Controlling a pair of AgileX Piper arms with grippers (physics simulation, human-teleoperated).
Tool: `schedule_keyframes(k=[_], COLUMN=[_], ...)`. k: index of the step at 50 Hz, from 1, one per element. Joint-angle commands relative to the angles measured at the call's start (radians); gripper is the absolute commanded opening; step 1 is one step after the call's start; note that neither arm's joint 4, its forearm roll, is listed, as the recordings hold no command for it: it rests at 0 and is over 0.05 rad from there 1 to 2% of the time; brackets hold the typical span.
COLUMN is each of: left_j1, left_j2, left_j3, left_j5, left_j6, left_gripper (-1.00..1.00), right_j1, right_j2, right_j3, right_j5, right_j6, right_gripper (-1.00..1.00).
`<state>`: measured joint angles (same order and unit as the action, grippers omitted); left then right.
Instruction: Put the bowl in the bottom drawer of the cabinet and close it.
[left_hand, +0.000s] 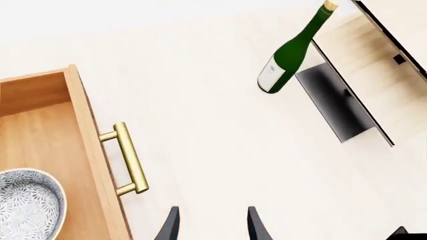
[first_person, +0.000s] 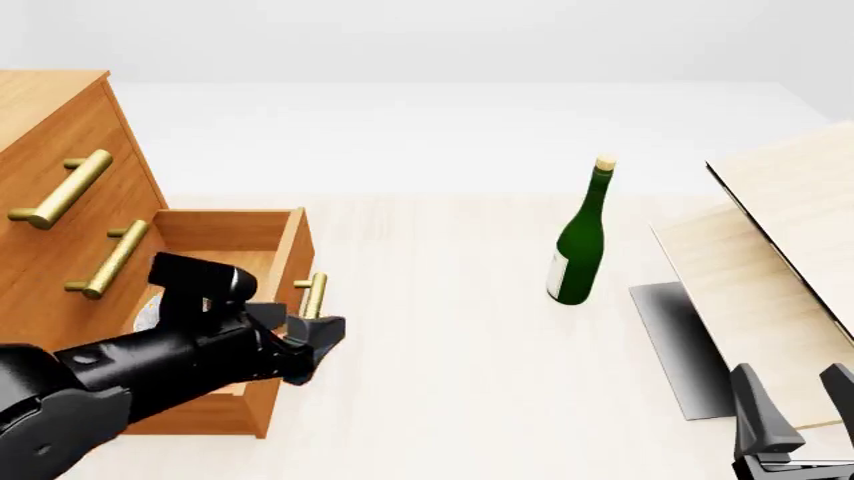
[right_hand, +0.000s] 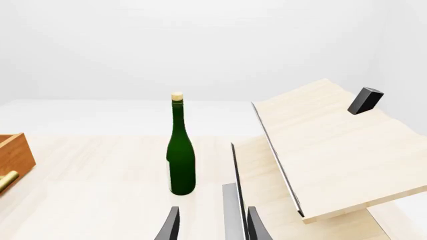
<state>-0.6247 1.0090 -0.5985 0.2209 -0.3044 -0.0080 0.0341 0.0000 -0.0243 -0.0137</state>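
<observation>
Bowl (left_hand: 27, 205) lay inside the pulled-out bottom drawer (first_person: 274, 300) at the worktop's left edge | your left hand (left_hand: 210, 225) hovered empty, fingers apart, beside its handle (left_hand: 127, 159) | closing remained: you needed to push the front in.

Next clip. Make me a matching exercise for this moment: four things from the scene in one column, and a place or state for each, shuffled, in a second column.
Things:
1. small white grey-speckled round bowl
2. lowest orange-brown wooden drawer with a brass bar handle
3. tall green glass bottle with a cork
4. left pincer

Places or states:
A. standing upright on the table
B. pulled out, open
C. open, holding nothing, beside the brass handle
D. lying inside the drawer

Pairs: 1-D, 2-B, 3-A, 4-C
</observation>
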Motion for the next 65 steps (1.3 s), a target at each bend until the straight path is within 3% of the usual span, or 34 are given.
schedule_keyframes(k=[1, 21, 29, 33, 38, 65], left_j1=[-0.060, -0.041, 0.036, 0.147, 0.212, 0.457], left_j2=[0.095, 0.189, 0.235, 0.218, 0.230, 0.218], left_j3=[0.019, 0.071, 0.111, 0.143, 0.164, 0.253], left_j5=[-0.039, -0.066, -0.088, -0.087, -0.096, -0.156], left_j6=[-0.058, -0.108, -0.113, -0.092, -0.076, 0.051], left_gripper=[1.00, 1.00, 1.00, 1.00, 1.00, 1.00], right_j1=[0.000, 0.000, 0.001, 0.001, 0.001, 0.000], right_j2=[0.000, 0.000, 0.000, 0.000, 0.000, 0.000], right_j3=[-0.002, -0.002, -0.002, -0.002, -0.002, -0.002], right_j5=[0.003, 0.003, 0.003, 0.003, 0.003, 0.003], right_j6=[0.002, 0.003, 0.002, 0.002, 0.002, 0.002], right_gripper=[1.00, 1.00, 1.00, 1.00, 1.00, 1.00])
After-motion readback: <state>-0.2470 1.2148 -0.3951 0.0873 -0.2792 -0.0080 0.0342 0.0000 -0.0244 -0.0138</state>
